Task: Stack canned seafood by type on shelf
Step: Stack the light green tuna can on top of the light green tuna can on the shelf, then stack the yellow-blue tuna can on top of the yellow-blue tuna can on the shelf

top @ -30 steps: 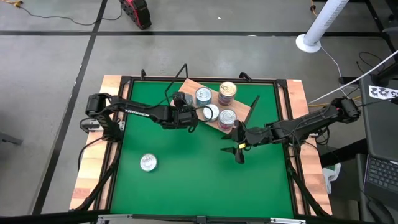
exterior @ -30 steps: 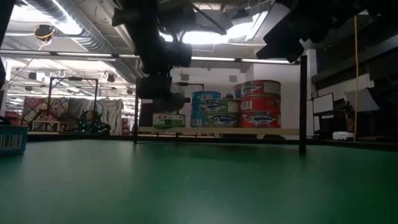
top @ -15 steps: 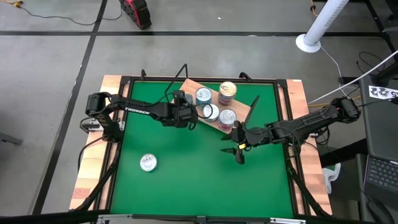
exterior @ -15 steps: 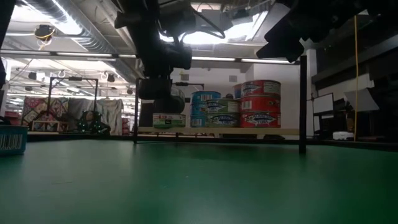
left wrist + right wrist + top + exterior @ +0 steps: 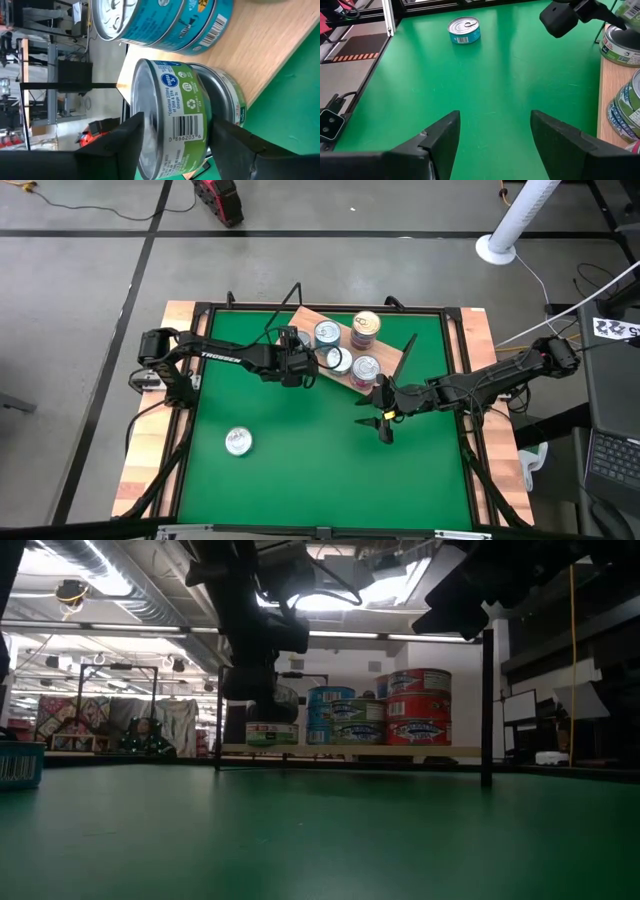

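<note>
Fingers [image 5: 125, 140] of the left gripper [image 5: 175, 135] pinch a green-label tin [image 5: 170, 125] by its sides. It is held tilted over another green tin [image 5: 225, 97], shiny lid up, on the wooden shelf [image 5: 308, 318] at the upper middle of the high view. Teal tins [image 5: 345, 720] stand beside it. One teal tin [image 5: 238, 441] lies alone at lower left. Lower right, the right gripper [image 5: 385, 423] waits above the green table [image 5: 300, 470], fingers spread wide.

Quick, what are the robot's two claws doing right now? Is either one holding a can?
Left gripper: shut on a green-label tin, held over another tin on the shelf.
Right gripper: open and empty, above the green mat.
</note>
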